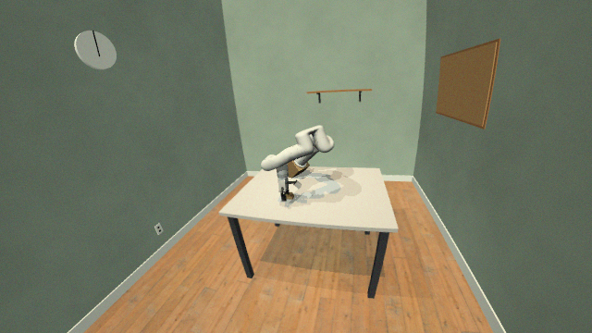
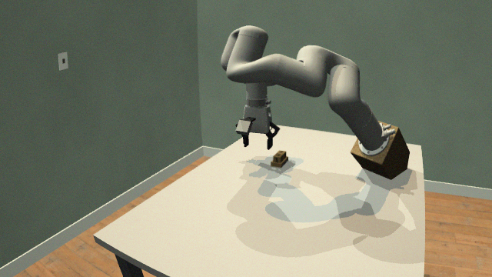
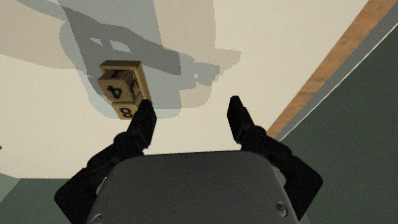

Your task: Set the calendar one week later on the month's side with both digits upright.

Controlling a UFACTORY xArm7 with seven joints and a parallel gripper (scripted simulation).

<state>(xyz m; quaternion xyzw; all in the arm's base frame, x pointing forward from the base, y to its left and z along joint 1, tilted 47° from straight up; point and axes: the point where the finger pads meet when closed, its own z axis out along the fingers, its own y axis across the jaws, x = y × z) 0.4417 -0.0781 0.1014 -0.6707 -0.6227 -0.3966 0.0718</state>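
Wide open, the black two-fingered gripper (image 1: 289,191) (image 2: 257,147) (image 3: 191,107) hangs above the pale rectangular table (image 1: 342,208) (image 2: 184,215) (image 3: 200,131)! The small brown wooden calendar (image 1: 289,196) (image 2: 280,158) (image 3: 120,89) sits below.

Wall clock (image 1: 95,50): round, pale, high beyond the worktop's (image 1: 314,219) (image 2: 173,231) (image 3: 200,127) left edge in the top view. Corkboard (image 1: 467,84): beyond right edge. Shelf (image 1: 339,91): above far edge.
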